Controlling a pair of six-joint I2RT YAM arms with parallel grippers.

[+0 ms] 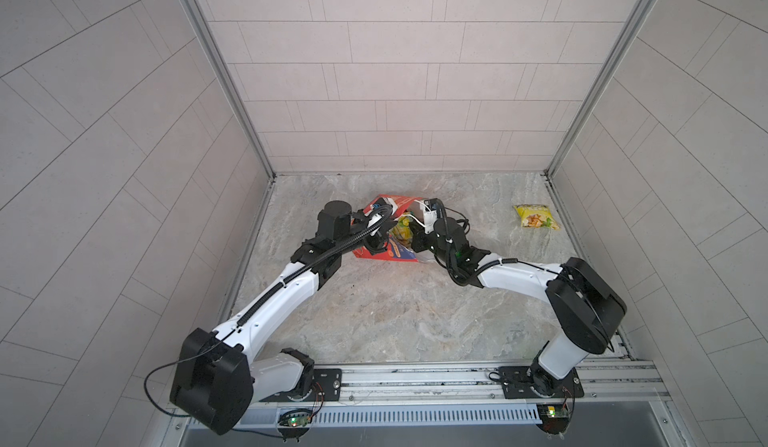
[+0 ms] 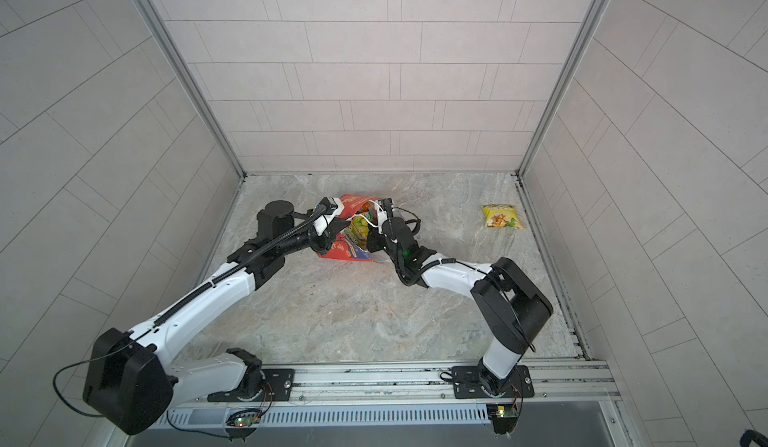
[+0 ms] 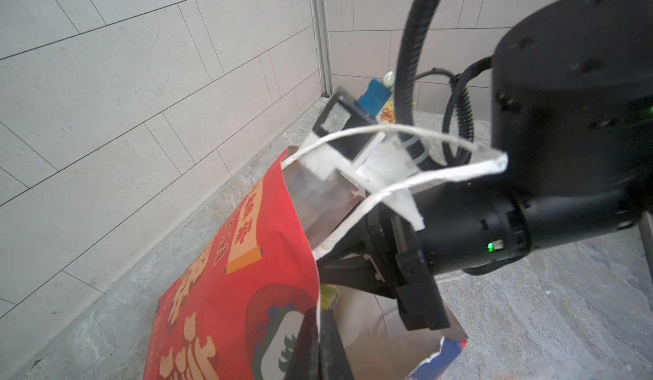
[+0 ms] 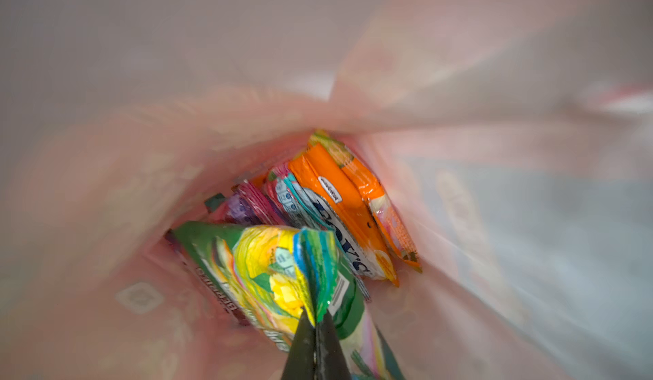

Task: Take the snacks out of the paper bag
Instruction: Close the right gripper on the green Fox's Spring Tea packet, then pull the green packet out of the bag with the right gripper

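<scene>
Two grippers are engaged at the paper bag [image 1: 387, 254], which lies on its side left of centre on the table [image 1: 415, 320] with its mouth open to the right.

**Left of the bag.** The left gripper [image 3: 318, 321] is closed on the rim of the red front wall and holds the mouth apart. Judgement: this arm should hold its position. If the wall sags, the opening narrows around the other arm.

**At the bag.** One white cord handle [image 3: 353, 138] lies across the right arm's wrist just outside the rim. The rim of the brown wall shows a ragged, torn edge. Judgement: both are snag points. A fast pull could drag the whole bag along by the cord.

**Inside the bag.** The right gripper [image 4: 315, 320] has its jaws together on the crimped corner of a green packet [image 4: 261, 272], pinching only the seal. Deeper in, an orange packet [image 4: 335, 201] stands on edge among pink, teal and purple ones. An exact count is not possible from the wrist view.

Judgement on the step in hand, which is withdrawing the green packet:
- Draw straight out to the right along the bag's axis, slowly.
- Keep the packet off the paper walls.
- Check that the cord slides off the wrist and does not catch.
- The corner grip is thin and the film is glossy, so a jerk may let the packet slip.

**Right of the bag.** A yellow packet [image 1: 536, 216] lies flat on the table, well apart from the bag near the right wall. Judgement: the table beside it is a suitable drop spot, with the green packet set down clear of it.
</scene>
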